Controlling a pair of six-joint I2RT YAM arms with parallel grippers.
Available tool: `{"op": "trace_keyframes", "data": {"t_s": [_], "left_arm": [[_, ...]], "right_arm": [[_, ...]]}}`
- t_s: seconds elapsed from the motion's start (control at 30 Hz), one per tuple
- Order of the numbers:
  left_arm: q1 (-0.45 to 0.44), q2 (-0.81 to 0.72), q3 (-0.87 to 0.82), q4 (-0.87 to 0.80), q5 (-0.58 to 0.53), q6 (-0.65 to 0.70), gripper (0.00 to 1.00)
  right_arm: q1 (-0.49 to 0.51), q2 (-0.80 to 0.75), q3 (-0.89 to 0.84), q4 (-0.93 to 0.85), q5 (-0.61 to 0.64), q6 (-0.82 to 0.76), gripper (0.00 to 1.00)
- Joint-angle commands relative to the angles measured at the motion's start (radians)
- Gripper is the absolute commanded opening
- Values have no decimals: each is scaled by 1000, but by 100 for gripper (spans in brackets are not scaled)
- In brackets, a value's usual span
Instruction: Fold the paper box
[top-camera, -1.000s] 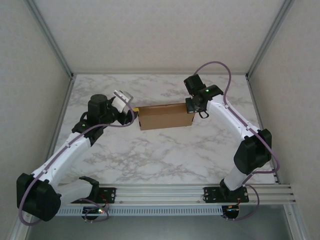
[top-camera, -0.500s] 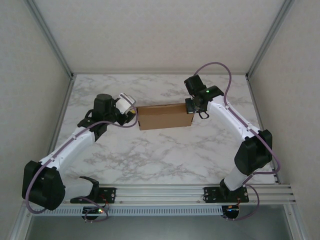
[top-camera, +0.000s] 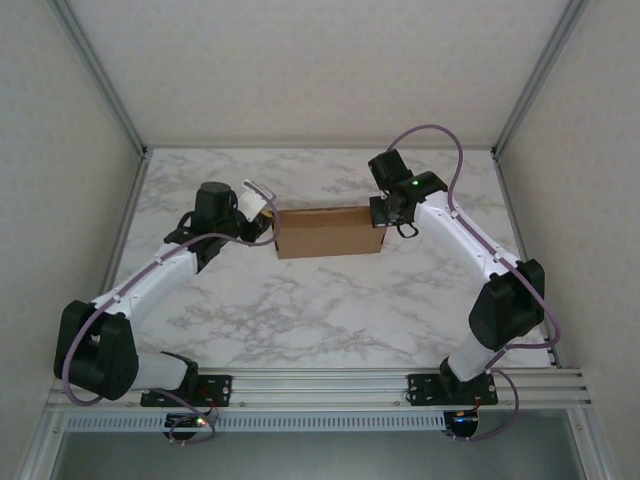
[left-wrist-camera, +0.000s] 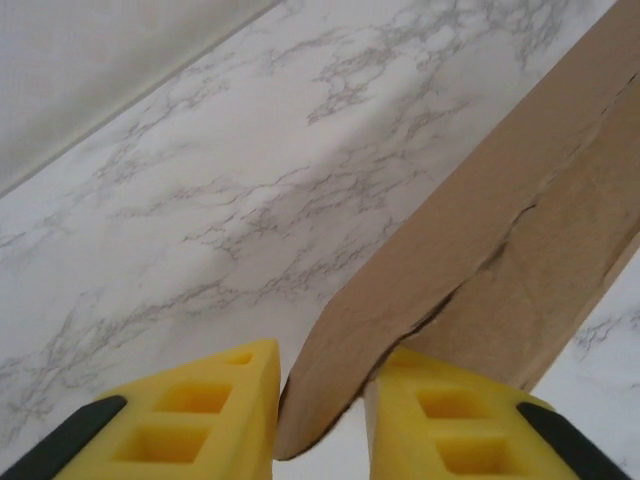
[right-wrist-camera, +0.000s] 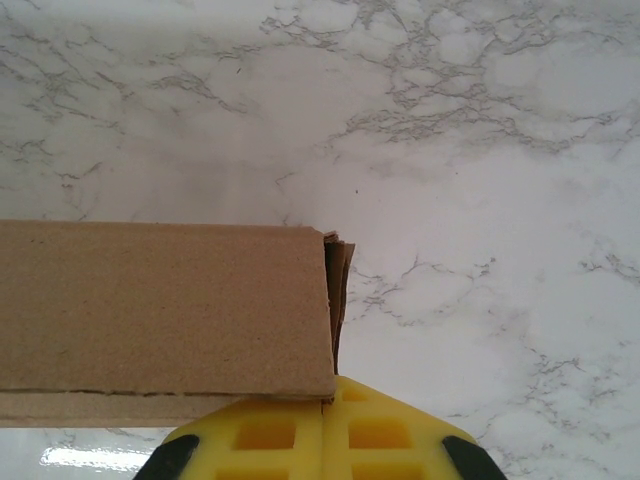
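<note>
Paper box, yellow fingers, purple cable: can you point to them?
paper box (top-camera: 328, 231): top view, middle of its brown top.
left fingers (left-wrist-camera: 200, 420): left wrist view, one finger's yellow face.
purple cable (top-camera: 430, 125): top view, top of its loop.

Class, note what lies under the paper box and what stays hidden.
Under the paper box lies the marble-patterned table, visible all around it. The patch beneath is covered; whether box and table touch cannot be told.
</note>
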Motion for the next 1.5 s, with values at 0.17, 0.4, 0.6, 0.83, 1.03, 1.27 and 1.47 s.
{"op": "trace_keyframes", "data": {"t_s": [0.17,0.4,0.6,0.83,1.03,1.27,1.47], "left_arm": [[1,31,81,-27,89,-59,0],[2,36,104,2,131,-201,0],[2,65,143,-5,99,-364,0],[0,171,309,-170,82,-572,0],[-4,181,291,-146,95,-668,0],[-3,192,313,-161,104,-739,0],[1,204,321,-164,112,-770,0]], "right_arm": [[3,-18,3,-20,-30,0,1],[2,-10,15,-28,-54,5,0],[3,-2,20,-32,-60,1,1],[3,33,79,-74,-82,37,5],[2,39,106,-89,-112,51,5],[2,47,110,-95,-108,50,5],[2,47,110,-100,-107,50,5]]}}
